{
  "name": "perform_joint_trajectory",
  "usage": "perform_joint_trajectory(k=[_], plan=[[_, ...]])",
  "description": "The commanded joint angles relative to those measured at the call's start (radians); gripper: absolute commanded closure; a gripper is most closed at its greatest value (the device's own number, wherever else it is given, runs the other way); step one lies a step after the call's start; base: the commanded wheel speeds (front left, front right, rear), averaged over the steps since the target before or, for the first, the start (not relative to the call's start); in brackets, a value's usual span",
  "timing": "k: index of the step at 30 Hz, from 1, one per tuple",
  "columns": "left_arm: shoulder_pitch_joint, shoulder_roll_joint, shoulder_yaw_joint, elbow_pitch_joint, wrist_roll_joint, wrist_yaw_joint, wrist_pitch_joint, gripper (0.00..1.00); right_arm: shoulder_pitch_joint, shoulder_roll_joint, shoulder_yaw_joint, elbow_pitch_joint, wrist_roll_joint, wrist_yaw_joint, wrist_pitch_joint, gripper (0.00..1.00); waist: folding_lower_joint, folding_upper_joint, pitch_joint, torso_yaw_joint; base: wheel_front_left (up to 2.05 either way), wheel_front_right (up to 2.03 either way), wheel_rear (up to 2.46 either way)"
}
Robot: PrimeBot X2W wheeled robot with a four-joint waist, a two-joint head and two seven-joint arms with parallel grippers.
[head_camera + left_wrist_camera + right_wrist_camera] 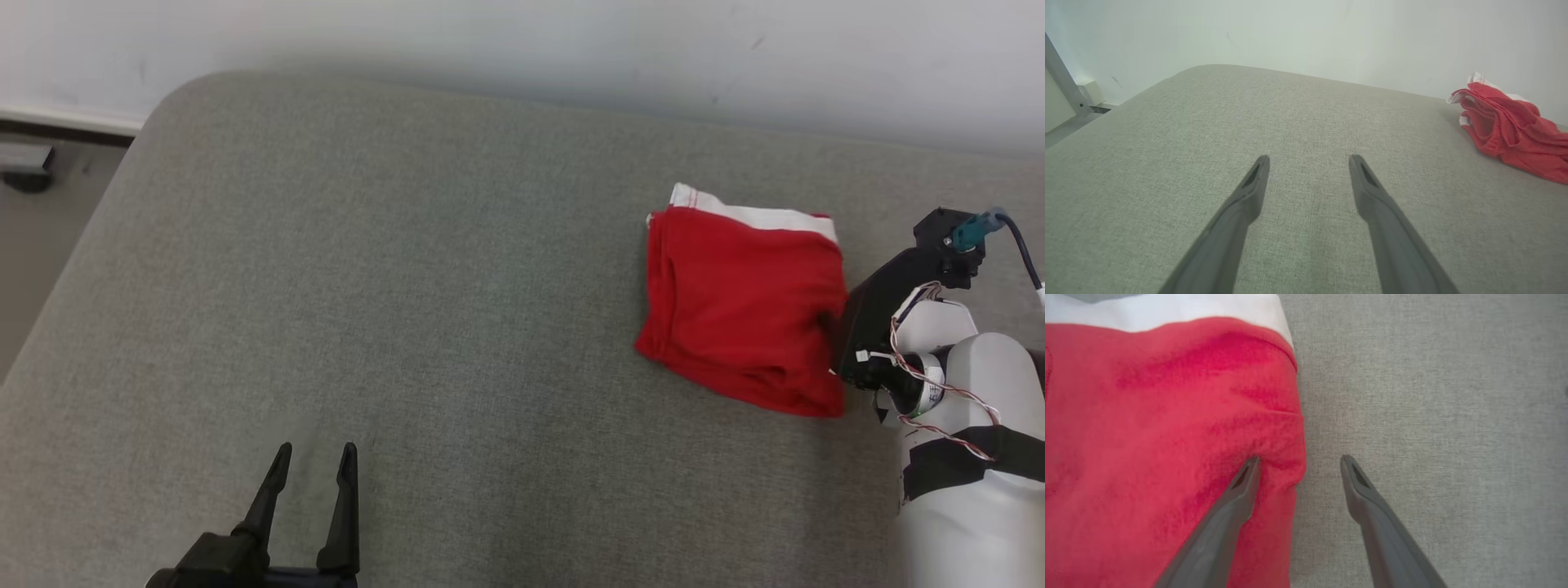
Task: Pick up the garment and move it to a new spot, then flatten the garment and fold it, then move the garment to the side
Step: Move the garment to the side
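The garment [739, 310] is red with a white band, folded into a rough square, and lies at the right of the grey cushion [408, 286]. My right gripper [1300, 458] is open and straddles the garment's [1159, 437] right edge. One finger [1237, 494] rests on the red cloth and the other stands over bare cushion. In the head view the black wrist mount [886, 314] hides those fingers. Far from the garment [1511, 130], my left gripper [317, 449] hangs open and empty over the cushion's near left part, its fingertips [1263, 163] apart.
A white wall [571, 41] runs close behind the cushion. The cushion's rounded far-left corner [175, 94] drops to the floor [41, 220] on the left. Bare grey fabric [1298, 114] stretches between the two grippers.
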Motion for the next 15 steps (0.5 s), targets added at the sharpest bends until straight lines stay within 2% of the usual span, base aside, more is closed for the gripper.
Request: perform_joint_trajectory(k=[1,7,10,11,12,15], plan=[[-0.016,-0.002,0.001,0.000,-0.001,-0.001,-0.003,0.00,-0.014,0.001,-0.005,0.011,0.000,-0.002,-0.014,0.00,-0.0002,-0.0001,0.042,0.034,0.00,0.00,0.00],[-0.031,-0.003,-0.006,0.003,-0.001,0.000,-0.003,0.00,-0.024,0.004,0.010,0.105,-0.009,-0.002,-0.042,0.00,-0.0002,-0.0001,0.061,0.029,0.00,0.00,0.00],[-0.036,0.001,-0.010,0.002,-0.002,0.000,-0.003,0.00,-0.025,0.007,0.049,0.137,0.007,-0.002,-0.053,0.75,-0.0002,-0.0001,0.058,0.012,0.00,0.00,0.00],[-0.034,0.003,-0.008,0.001,-0.001,0.000,-0.003,0.00,-0.026,0.007,0.068,0.142,0.012,-0.002,-0.058,0.93,-0.0002,-0.0001,0.055,0.004,0.00,0.00,0.00],[-0.035,0.005,-0.004,-0.001,0.001,0.000,-0.003,0.00,-0.028,0.004,0.080,0.142,0.018,-0.002,-0.066,1.00,-0.0002,-0.0001,0.053,-0.005,0.00,0.00,0.00],[-0.033,0.006,0.010,-0.004,0.008,0.000,-0.003,0.00,-0.039,-0.025,0.134,0.130,0.029,-0.002,-0.101,1.00,-0.0002,-0.0001,0.047,-0.042,0.00,0.00,0.00]])
